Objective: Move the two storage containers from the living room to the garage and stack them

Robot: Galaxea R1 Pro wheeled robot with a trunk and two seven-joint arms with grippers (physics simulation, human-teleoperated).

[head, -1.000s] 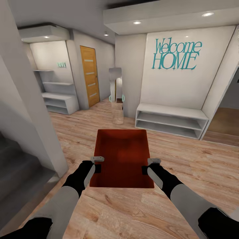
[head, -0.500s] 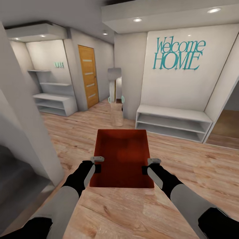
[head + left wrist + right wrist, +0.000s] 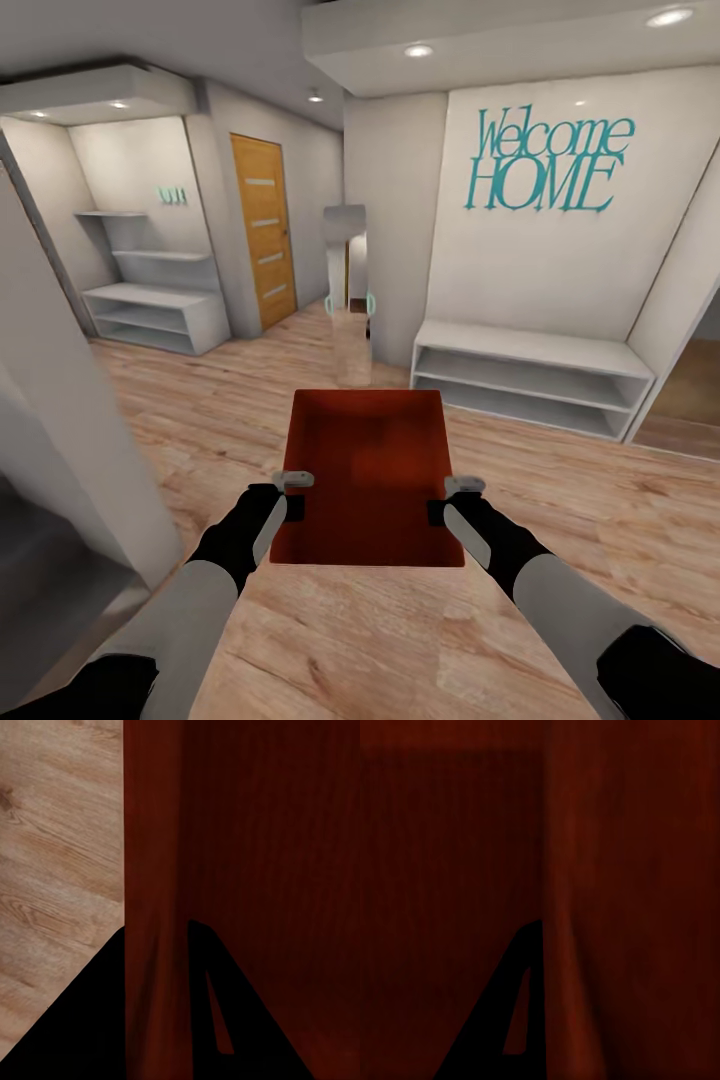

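Note:
I hold one red-orange storage container (image 3: 365, 470) level in front of me over light wood-plank flooring. My left gripper (image 3: 293, 495) is shut on its left wall and my right gripper (image 3: 450, 498) is shut on its right wall. In the left wrist view the thin red wall (image 3: 154, 832) runs between the dark fingers (image 3: 97, 1020), with plank floor beside it. In the right wrist view the container's red wall (image 3: 585, 832) stands against one dark finger (image 3: 506, 1020). The box is lidless and empty.
A white wall corner (image 3: 60, 400) and dark stairs (image 3: 40, 590) stand close at my left. Ahead are a tall mirror (image 3: 350, 290), a wooden door (image 3: 262, 230), white shelves (image 3: 150, 310) and a low white bench (image 3: 530, 375) under the "Welcome HOME" lettering. A doorway (image 3: 690, 400) opens at right.
The whole view has shifted: the left wall corner and stairs slid out leftward and the bench drifted right, so the camera has moved. The container stays held the same way.

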